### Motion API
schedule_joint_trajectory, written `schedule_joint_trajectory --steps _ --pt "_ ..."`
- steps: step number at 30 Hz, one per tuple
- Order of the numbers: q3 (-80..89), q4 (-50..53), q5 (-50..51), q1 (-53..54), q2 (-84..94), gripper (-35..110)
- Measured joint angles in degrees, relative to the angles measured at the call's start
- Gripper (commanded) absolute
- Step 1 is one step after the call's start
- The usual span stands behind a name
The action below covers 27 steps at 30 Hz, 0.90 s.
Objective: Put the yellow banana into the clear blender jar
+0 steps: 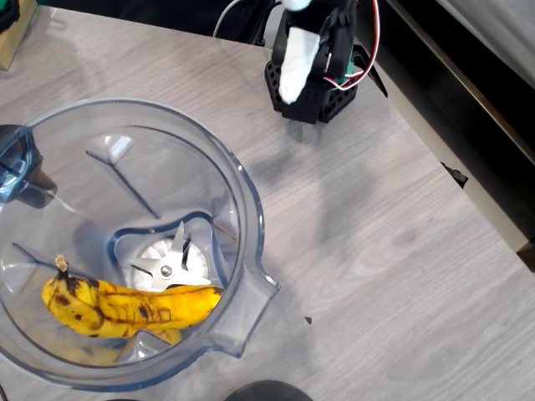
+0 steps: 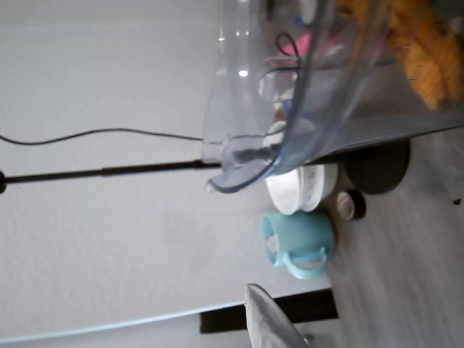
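You see yellow banana [image 1: 125, 307]: bright yellow skin, dark brown-black spots, dark stem tip. Clear blender jar [image 1: 251, 219]: transparent, bluish tint, silver blade [image 1: 167, 269] at bottom. Table [image 1: 393, 251]: pale grey wood grain. Arm [image 1: 313, 71]: black body, white panel, red and white wires. Your wrist view: teal mug [image 2: 299, 242], white bowl [image 2: 301, 187], black cable [image 2: 94, 134] against white wall.

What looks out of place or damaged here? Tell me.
Little stands out. The yellow banana lies inside the clear blender jar, beside the blade, its peel dark-spotted and bruised. Nothing is spilled on the table.
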Motion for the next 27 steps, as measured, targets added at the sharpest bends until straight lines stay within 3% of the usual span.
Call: schedule_joint_trajectory --steps 27 --pt "45.9 -0.5 0.6 -6.7 6.8 29"
